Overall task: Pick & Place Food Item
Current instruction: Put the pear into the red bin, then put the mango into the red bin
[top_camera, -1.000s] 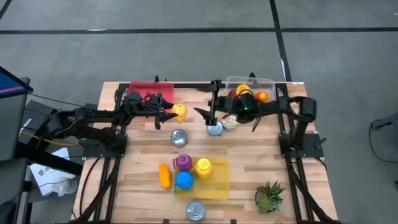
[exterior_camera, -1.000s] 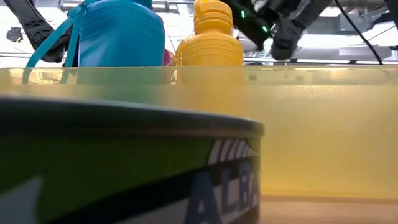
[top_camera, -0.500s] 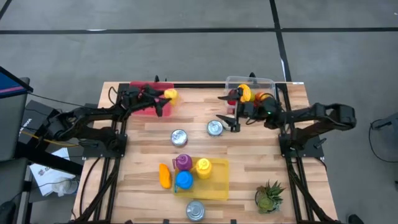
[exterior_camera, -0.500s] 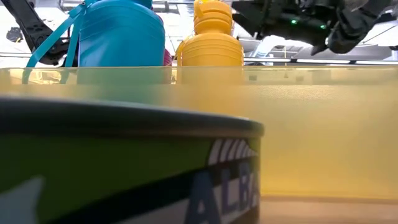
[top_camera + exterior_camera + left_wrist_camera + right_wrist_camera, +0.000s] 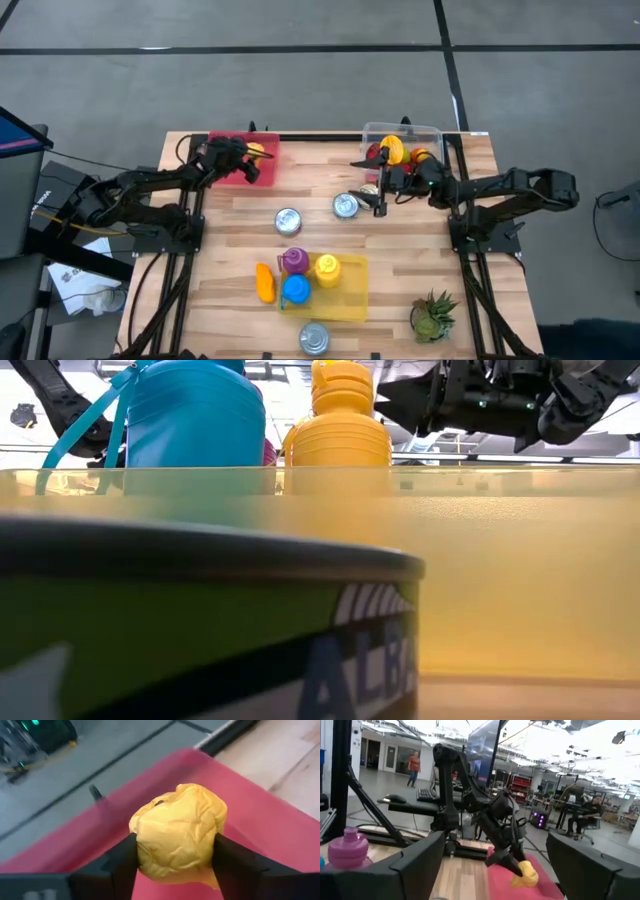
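- A wooden worktop seen from above, with two dark arms reaching in from either side.
- The left pincer hangs over a red tray at the worktop's far left corner, clenched on a crumpled yellow food item; its fingers press the item's two sides.
- In the right wrist view that same item shows just above the red tray.
- The right pincer hovers by a clear bin at the far right, its fingers spread wide with nothing between them.
- The clear bin holds red, yellow and orange pieces.
- Two silver cans stand mid-worktop, one of them just beside the right pincer.
- Nearer the front, a yellow tray carries a purple bottle, a blue bottle and a yellow bottle.
- An orange item lies touching the yellow tray's left edge.
- A third can sits at the front edge, and a potted plant at the front right.
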You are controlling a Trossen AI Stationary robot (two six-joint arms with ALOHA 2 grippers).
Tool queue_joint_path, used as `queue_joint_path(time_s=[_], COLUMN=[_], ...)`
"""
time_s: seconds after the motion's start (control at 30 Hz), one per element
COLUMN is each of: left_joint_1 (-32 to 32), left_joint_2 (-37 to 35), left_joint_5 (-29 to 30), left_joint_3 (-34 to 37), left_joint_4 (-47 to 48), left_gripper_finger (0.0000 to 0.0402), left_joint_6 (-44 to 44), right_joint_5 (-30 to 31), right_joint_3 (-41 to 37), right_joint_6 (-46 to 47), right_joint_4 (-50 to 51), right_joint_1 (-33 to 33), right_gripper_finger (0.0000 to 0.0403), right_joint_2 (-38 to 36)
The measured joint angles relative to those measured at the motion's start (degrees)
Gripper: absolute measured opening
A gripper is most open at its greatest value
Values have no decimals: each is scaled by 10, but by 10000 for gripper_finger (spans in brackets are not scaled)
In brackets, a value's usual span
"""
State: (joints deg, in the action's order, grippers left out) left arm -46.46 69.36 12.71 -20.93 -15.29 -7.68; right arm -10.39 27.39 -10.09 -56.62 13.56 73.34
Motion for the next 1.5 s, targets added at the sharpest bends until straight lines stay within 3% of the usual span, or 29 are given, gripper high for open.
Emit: queue_joint_path(time_s=[0.23,0.33,0.43,0.63,0.87,1.07,1.3,1.5], left_joint_1=[0,0,0,50,202,354,523,657], left_joint_2=[0,0,-7,-94,-240,-306,-311,-280], left_joint_5=[1,4,-2,-105,-179,-192,-187,-116], left_joint_3=[0,0,0,0,0,0,0,-1], left_joint_4=[-21,-39,-34,38,156,197,325,333], left_gripper_finger=[333,363,368,328,291,290,290,290], left_joint_6=[34,26,31,35,45,144,182,87], right_joint_5=[0,0,0,0,0,0,0,0], right_joint_3=[0,0,0,0,0,0,0,0], right_joint_6=[6,7,11,8,7,20,27,27], right_joint_4=[8,9,10,34,60,66,107,118], right_joint_1=[5,4,4,4,3,3,-1,-1], right_gripper_finger=[336,336,336,336,336,336,336,336], right_joint_2=[0,0,0,0,0,0,1,1])
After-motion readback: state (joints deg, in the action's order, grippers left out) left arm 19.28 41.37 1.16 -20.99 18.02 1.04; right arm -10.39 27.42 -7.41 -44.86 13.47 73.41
